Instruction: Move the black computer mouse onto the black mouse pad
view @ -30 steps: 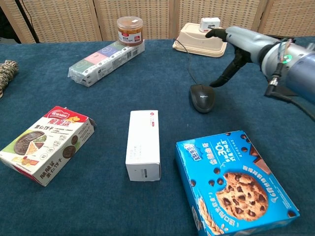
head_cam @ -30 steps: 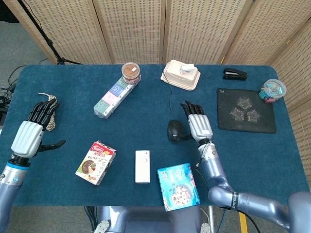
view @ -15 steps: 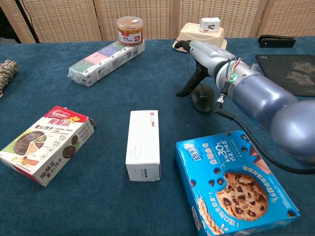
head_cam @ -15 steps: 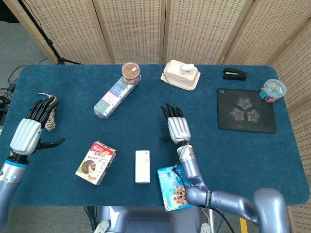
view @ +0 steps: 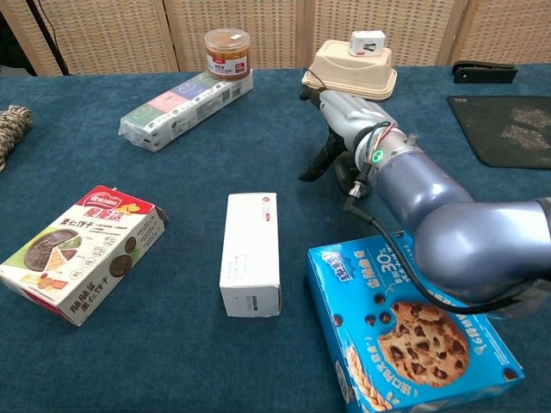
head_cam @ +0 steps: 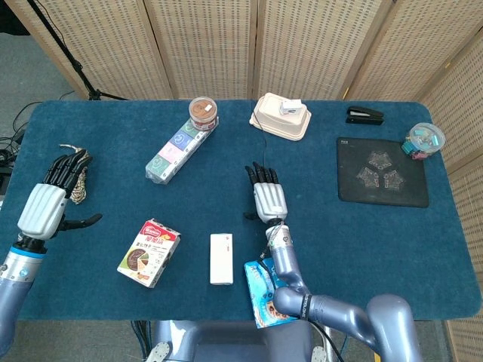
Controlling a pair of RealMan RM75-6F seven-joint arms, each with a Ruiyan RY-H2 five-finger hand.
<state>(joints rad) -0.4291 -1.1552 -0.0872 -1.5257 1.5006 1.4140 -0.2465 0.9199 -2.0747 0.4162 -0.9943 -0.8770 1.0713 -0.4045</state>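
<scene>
Under the right hand [head_cam: 269,201], the mouse [view: 346,172] seems mostly hidden.

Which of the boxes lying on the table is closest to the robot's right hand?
The blue cookie box, just beneath the right hand and arm; the white box lies farther left.

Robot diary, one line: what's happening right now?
right hand over black mouse, grip unclear | mouse pad bare | left hand open, idle

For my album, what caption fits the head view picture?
Right robot hand hovers over the mouse spot, far from the black mouse pad.
</scene>
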